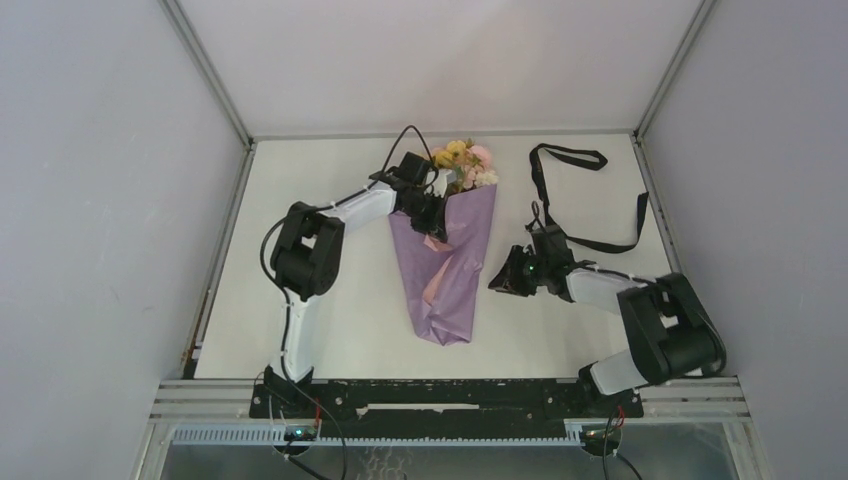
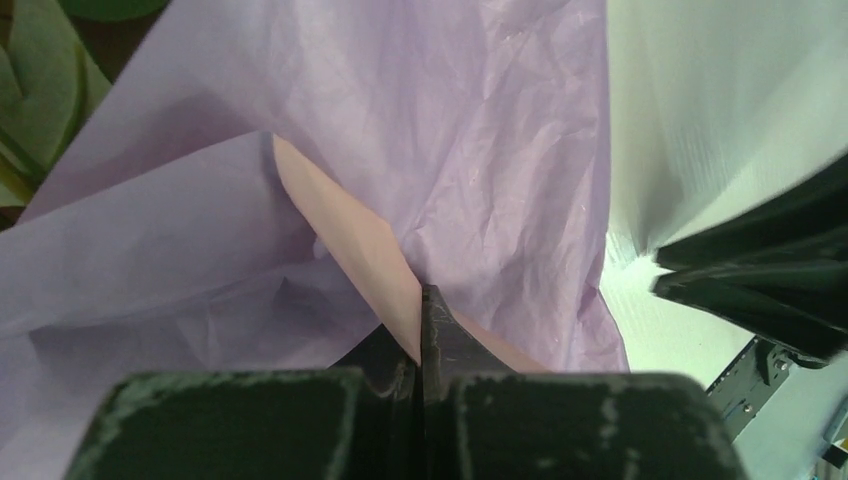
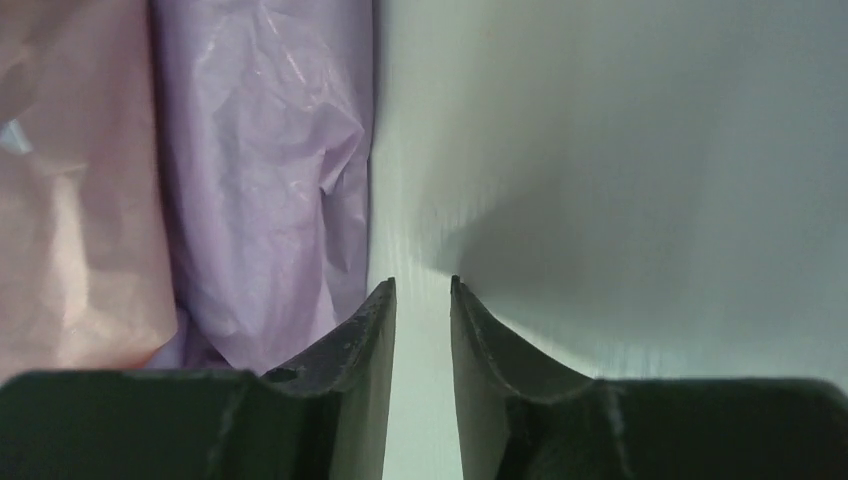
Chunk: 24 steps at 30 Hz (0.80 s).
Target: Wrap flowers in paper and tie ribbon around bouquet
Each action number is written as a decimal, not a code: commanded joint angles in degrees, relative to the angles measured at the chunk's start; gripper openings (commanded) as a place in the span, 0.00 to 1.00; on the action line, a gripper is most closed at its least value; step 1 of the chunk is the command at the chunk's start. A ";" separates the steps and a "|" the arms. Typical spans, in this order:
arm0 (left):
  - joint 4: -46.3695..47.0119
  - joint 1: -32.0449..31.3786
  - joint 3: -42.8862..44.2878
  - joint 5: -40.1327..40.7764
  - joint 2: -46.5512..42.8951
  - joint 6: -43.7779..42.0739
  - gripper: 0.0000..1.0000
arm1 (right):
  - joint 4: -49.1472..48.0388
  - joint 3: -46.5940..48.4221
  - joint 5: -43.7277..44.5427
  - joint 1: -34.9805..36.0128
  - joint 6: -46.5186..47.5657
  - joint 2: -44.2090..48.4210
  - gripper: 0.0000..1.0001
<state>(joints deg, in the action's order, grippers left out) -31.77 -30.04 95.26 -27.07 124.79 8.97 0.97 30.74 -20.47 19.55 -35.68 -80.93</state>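
Two grippers are at work; all places below are taken from the bouquet.

Bouquet: it lies flat on the white table, near the middle. The flowers point toward the far wall and the folded tip points toward the arm bases. The paper forms a lilac cone around the stems. A strip of its pink face shows along the cone's lower left side.

Left of bouquet: the left gripper reaches in from the left and has its fingers at the middle of the cone's upper half, just below the blooms. In the left wrist view the jaws are pressed together. The fingers pinch a fold of paper where the pink underside meets the lilac. Green leaves show in that view's upper left corner, past the paper.

Right of bouquet: the right gripper sits low over the table, just beside the cone's right edge, roughly level with its lower half. In the right wrist view the jaws stand a narrow gap apart, with only bare table between them. The paper's edge lies immediately left of the left finger. I cannot tell whether that finger touches it.

Far right of bouquet: the ribbon lies loose on the table in an open loop. It is well apart from the cone and beyond the right gripper, running toward the right wall. It is not around the bouquet.
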 commanded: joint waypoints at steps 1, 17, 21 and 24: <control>1.61 -1.77 0.04 0.09 -6.64 -0.39 0.00 | -8.53 3.85 -8.05 -0.64 1.78 -7.29 0.35; -0.47 -9.05 7.16 -0.72 -7.78 1.12 0.00 | -9.18 14.08 -11.94 2.32 3.29 -19.33 0.04; -1.19 -8.88 9.98 2.14 -2.30 -0.09 0.00 | -6.38 12.59 -10.38 1.94 3.67 -15.08 0.06; -1.14 -8.81 11.29 4.10 0.64 -0.59 0.00 | -4.24 11.60 -8.68 2.02 3.70 -11.47 0.07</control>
<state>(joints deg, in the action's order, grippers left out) -33.08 -39.27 103.59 -26.30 121.47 9.45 -5.28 42.70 -30.94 21.37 -33.36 -98.61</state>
